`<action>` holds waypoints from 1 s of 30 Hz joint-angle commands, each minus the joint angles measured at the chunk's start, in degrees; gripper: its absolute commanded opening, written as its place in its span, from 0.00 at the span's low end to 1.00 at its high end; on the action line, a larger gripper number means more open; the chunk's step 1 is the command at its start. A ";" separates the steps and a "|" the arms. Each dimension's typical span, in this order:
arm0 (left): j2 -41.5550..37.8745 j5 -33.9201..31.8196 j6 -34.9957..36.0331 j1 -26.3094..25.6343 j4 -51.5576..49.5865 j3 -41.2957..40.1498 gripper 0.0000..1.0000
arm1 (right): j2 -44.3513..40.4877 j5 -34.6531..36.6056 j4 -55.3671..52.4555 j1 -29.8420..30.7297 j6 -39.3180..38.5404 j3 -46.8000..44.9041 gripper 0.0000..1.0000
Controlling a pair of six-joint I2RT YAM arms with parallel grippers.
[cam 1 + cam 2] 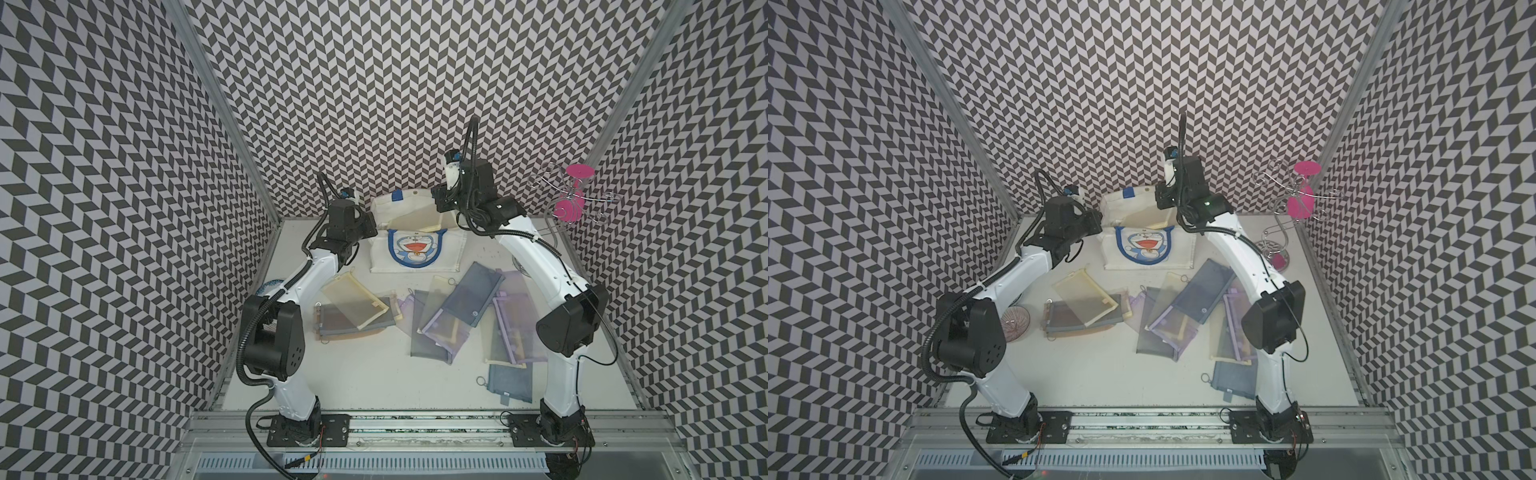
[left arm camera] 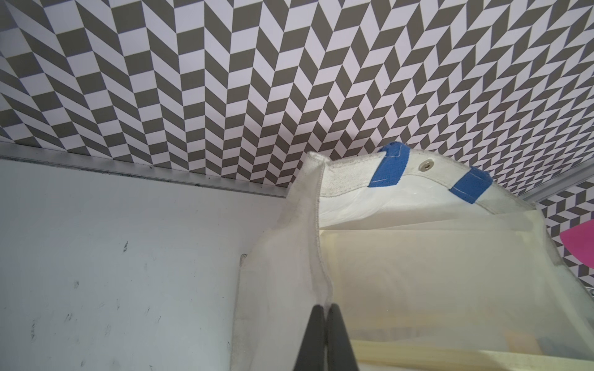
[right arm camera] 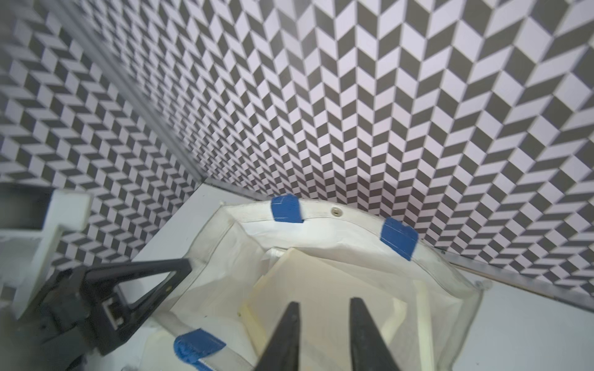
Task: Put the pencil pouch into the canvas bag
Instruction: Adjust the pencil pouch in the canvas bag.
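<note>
The cream canvas bag (image 1: 446, 257) with the blue cartoon cat stands at the back of the table, its mouth open. My left gripper (image 2: 326, 318) is shut on the bag's left side rim (image 2: 316, 225), holding it out; it is at the bag's left edge in a top view (image 1: 374, 233). My right gripper (image 3: 324, 303) hovers over the open mouth with its jaws apart and nothing between them. A cream translucent pencil pouch (image 3: 321, 276) lies slanted inside the bag beneath those fingers, also visible in both top views (image 1: 419, 220) (image 1: 1148, 217).
Several more mesh pouches lie on the table in front of the bag: cream (image 1: 353, 297), grey-blue (image 1: 471, 295), purple (image 1: 513, 320), grey (image 1: 509, 382). A wire stand with pink glasses (image 1: 569, 203) stands at the back right. A pinkish dish (image 1: 1015, 324) sits beside the left arm.
</note>
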 commanded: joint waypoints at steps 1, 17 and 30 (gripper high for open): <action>-0.99 0.38 -0.70 0.35 1.18 0.12 0.00 | 8.77 -4.88 -2.24 -0.29 0.10 6.33 0.18; -0.75 -0.92 -0.14 -1.71 1.43 -2.15 0.00 | 22.20 8.59 -10.43 -4.55 -4.90 15.22 0.07; -0.47 -1.23 -1.14 0.09 1.24 -1.15 0.00 | 5.69 4.43 -4.69 -0.49 -2.99 11.41 0.60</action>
